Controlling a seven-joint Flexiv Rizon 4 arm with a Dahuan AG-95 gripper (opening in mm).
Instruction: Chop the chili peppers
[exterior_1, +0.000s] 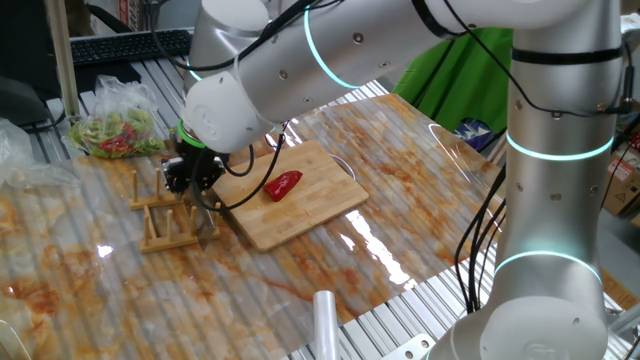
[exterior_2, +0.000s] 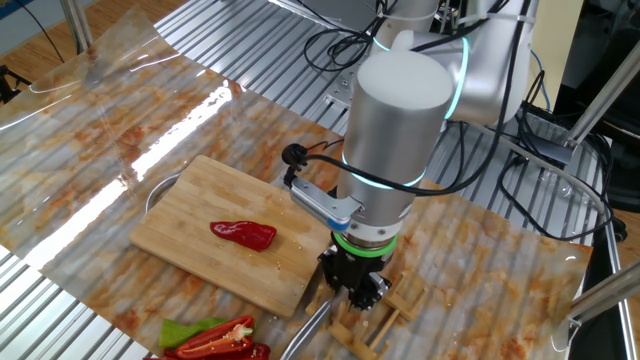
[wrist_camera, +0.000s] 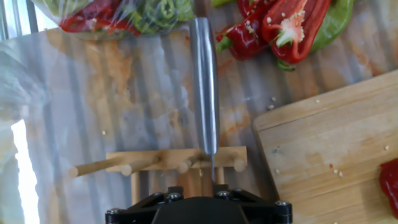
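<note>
One red chili pepper (exterior_1: 283, 185) (exterior_2: 243, 234) lies whole on the bamboo cutting board (exterior_1: 300, 215) (exterior_2: 190, 215); only its edge (wrist_camera: 390, 183) shows in the hand view. My gripper (exterior_1: 190, 176) (exterior_2: 355, 285) (wrist_camera: 196, 190) is low over the wooden rack (exterior_1: 165, 215) (wrist_camera: 155, 163), just off the board's corner. A knife (wrist_camera: 205, 81) (exterior_2: 303, 338) lies across the rack, its handle pointing away from the hand. Its near end runs in between my fingers (wrist_camera: 175, 191), which stand apart on either side. Most of the blade is hidden under the hand, so a grip does not show.
Cut red and green peppers (wrist_camera: 280, 25) (exterior_2: 215, 340) lie by the knife handle, beside a plastic bag of peppers (exterior_1: 115, 130). A stained clear sheet (exterior_1: 420, 180) covers the table. A white roll (exterior_1: 325, 320) lies at the front edge, and a keyboard (exterior_1: 120, 45) at the back.
</note>
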